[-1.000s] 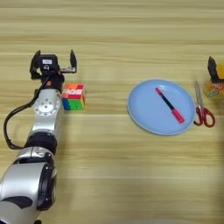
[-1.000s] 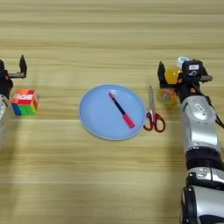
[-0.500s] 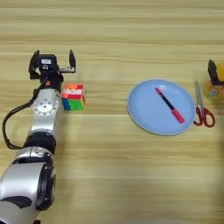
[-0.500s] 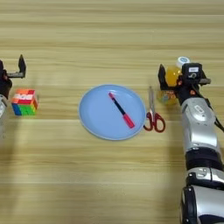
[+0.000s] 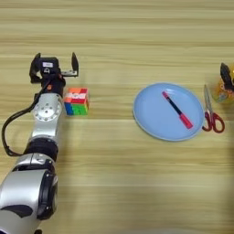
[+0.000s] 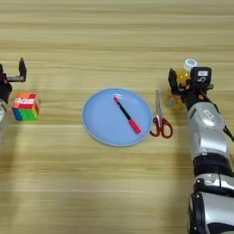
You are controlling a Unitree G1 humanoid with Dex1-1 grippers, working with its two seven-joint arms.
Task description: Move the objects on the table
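**Almost nothing has moved in the last second**

Your left gripper (image 5: 54, 67) stands at the far left of the table (image 5: 117, 183), just behind the small multicoloured puzzle cube (image 5: 77, 101). Its two black fingers (image 5: 74, 63) are spread wide apart and hold nothing. It is in the same place as one second ago, and the cube also lies where it was, beside the arm and not touched by the fingers.

Your right gripper (image 6: 186, 82) is at the right side of the table, around the small bottle of orange drink (image 6: 185, 77). One black finger (image 6: 172, 81) shows to the left of the bottle; the other side is hidden behind the wrist, so I cannot tell whether the fingers press on the bottle or are loose. Compared with the earlier pictures, this gripper is a little lower and its fingers are closer together, while the bottle looks unchanged.

The round light-blue plate (image 6: 103, 125) rests in the middle of the table, with the red-and-black pen (image 6: 127, 115) lying diagonally on it. The red-handled scissors (image 6: 160, 119) lie just beside the right rim of the plate, between the plate and the bottle. All three kept their positions.
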